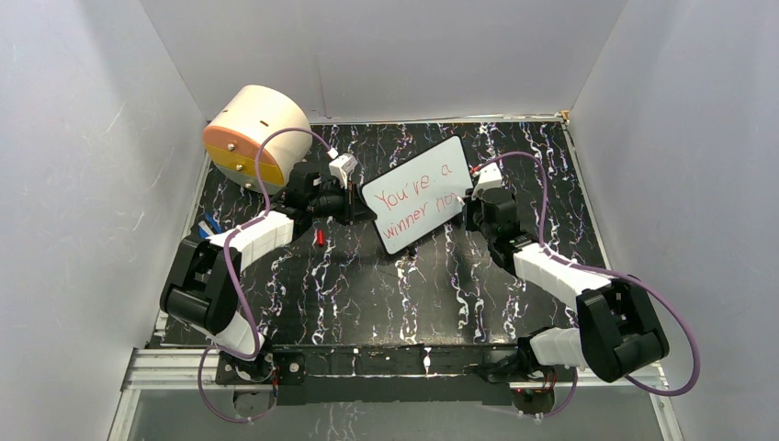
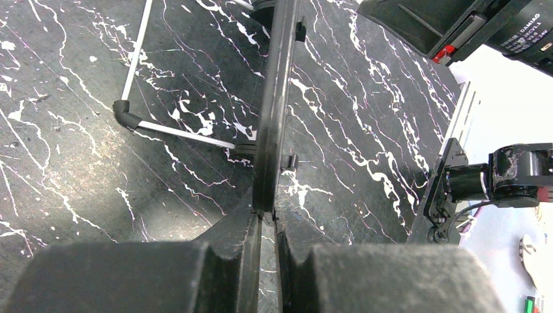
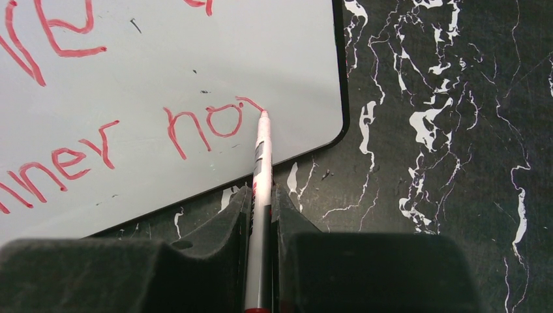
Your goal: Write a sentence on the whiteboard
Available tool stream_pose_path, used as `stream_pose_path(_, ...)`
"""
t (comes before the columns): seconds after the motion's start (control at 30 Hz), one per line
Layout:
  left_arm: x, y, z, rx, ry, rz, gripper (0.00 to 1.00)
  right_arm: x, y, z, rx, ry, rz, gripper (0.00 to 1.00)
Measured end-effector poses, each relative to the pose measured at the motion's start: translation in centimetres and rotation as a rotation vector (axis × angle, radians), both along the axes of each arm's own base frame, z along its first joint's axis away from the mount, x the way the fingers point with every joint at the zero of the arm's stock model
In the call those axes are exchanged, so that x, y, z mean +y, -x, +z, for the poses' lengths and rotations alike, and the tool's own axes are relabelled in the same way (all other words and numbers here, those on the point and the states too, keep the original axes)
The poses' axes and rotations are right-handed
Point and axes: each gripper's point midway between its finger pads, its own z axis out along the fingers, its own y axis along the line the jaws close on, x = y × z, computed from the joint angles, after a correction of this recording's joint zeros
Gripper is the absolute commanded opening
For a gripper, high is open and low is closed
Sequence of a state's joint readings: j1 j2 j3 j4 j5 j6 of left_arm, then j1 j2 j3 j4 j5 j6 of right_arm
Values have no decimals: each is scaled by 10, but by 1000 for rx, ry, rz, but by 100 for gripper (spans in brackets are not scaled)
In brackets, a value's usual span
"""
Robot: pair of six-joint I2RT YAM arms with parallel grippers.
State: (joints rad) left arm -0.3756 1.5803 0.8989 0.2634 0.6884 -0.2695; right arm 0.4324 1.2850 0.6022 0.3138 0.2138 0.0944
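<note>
Whiteboard (image 1: pixel 415 195) sits mid-table, twd the far half of the black marbled tabletop (image 1: pixel 367 294), btwn the two arms, turned at a slant w/ its written face up twd the overhead cam. L gripper (image 1: pixel 354 204) clamped on the board's L edge; L wrist view shows the dark rim edge-on, pinched btwn both fingers. R gripper (image 3: pixel 261 195) closed around a marker (image 3: pixel 259 163), barrel running straight out btwn the fingers, red tip touching the board near its lower R corner. Sentence (image 3: pixel 172 132) in red, two slanted lines: "You're a" above, "winner no" below, the tip resting at the end of the last stroke after the "o". Can't tell if the board's lower edge touches the table. Beige drum (image 1: pixel 257 133) w/ orange-yellow face at far L corner, apart from the board. Small red item (image 1: pixel 319 238) lies on the table just below the L gripper.
</note>
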Motion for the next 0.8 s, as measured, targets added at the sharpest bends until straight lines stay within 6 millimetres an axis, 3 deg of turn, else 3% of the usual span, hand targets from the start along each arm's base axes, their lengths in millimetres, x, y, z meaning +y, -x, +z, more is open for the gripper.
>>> stream_pose_path(0.8,0,0,0,0,0,0,0,-2,-1,-2,4,7,0,0)
